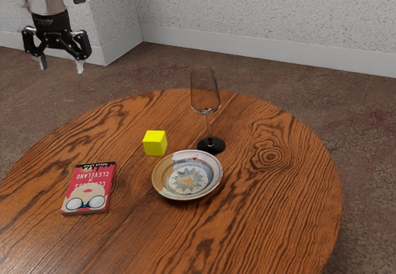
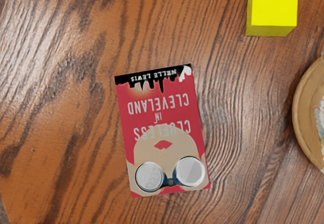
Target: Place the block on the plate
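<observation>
Working across the exterior view from its left, I have the gripper (image 1: 61, 65) up high, well apart from the plate (image 1: 160, 175), with its two fingers spread wide and nothing between them. That suits a hand with its pick ahead of it: height keeps it clear of everything, and the spread should let it straddle a cube.

Next comes the paperback (image 1: 88, 188), flat and face up, apart from the plate on the exterior view's left. It has no part in this job that I can see; lying so low, it should be easy to pass over.

The yellow block (image 1: 154, 143) sits upright on bare wood (image 2: 223, 47), near the plate's rim but apart from it. Its flat sides offer a square grip, though I'd want the finger on the plate's side to come down without catching that rim.

The plate lies face up with its middle free, so I judge it ready to receive the block. Just beyond it stands a wine glass (image 1: 211, 145), tall and probably easy to topple, so I'd carry the block in from the side away from the stem.
</observation>
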